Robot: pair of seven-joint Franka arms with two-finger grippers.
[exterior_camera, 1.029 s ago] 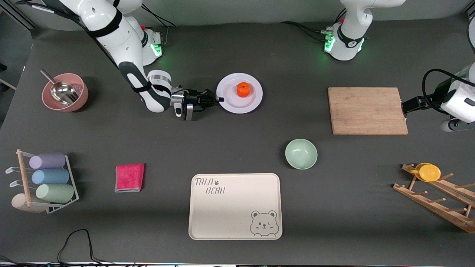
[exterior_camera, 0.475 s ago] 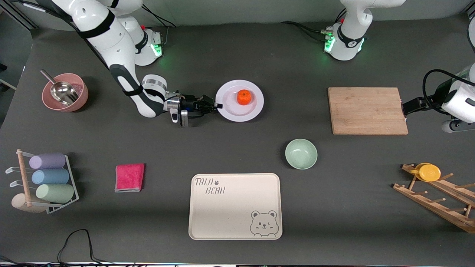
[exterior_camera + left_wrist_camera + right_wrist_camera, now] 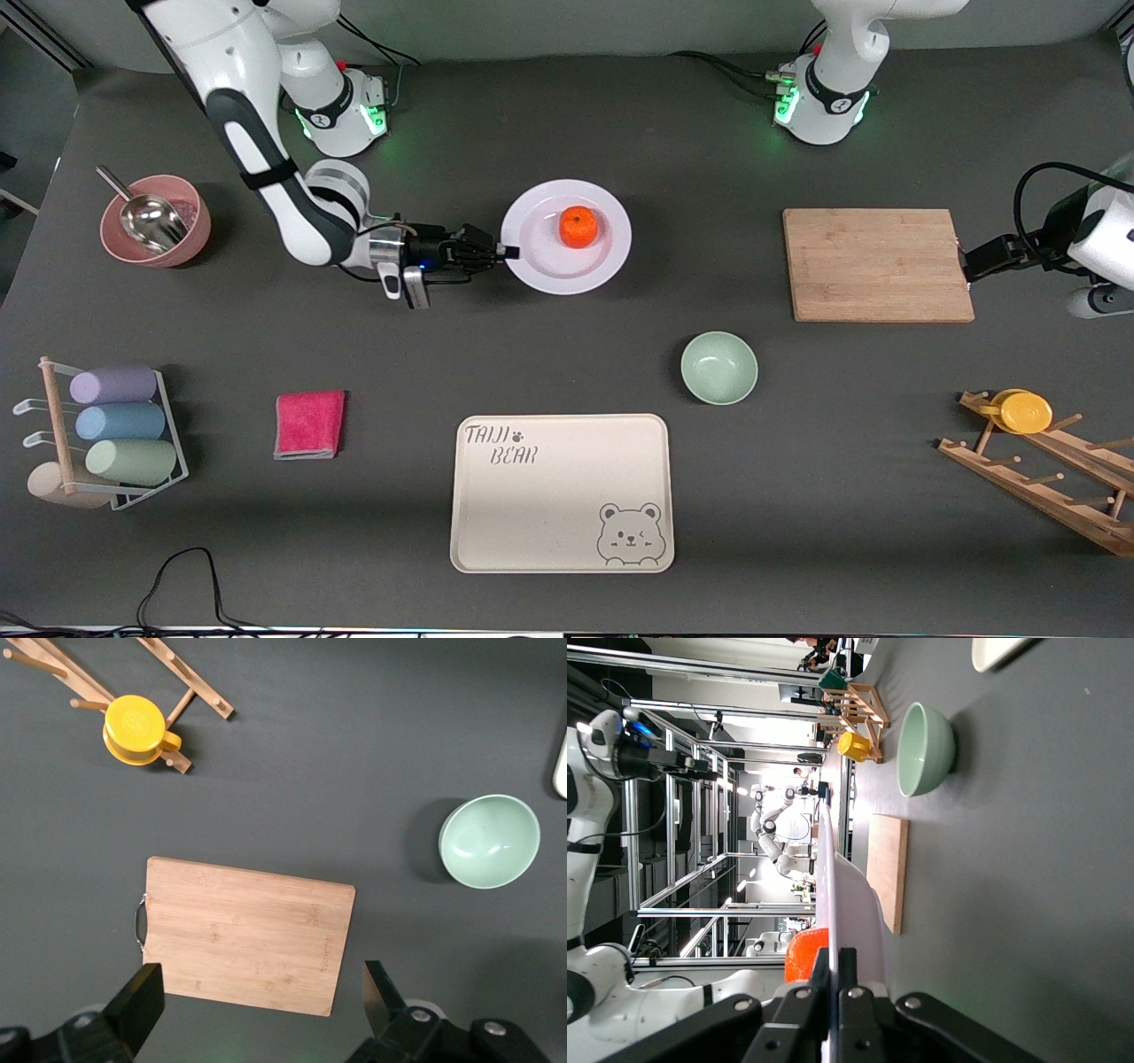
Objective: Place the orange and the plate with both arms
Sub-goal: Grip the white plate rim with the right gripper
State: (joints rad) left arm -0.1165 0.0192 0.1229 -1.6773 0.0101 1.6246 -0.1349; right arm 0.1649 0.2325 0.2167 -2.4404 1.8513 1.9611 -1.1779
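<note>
The pale lavender-white plate carries the orange near its middle. My right gripper is shut on the plate's rim at the side toward the right arm's end and holds it well above the table. In the right wrist view the plate shows edge-on between the shut fingers of the right gripper, with the orange beside them. My left gripper is open and empty in the air at the cutting board's handle end; in the left wrist view the left gripper shows its fingers wide apart.
A bamboo cutting board lies toward the left arm's end. A mint-green bowl and a cream bear tray lie nearer the camera. A pink cloth, a pink bowl with a scoop, a cup rack and a wooden rack with a yellow cup stand around.
My right gripper has drawn the plate with the orange a little toward the right arm's end, and the plate looks larger, raised. The left arm has barely moved.
</note>
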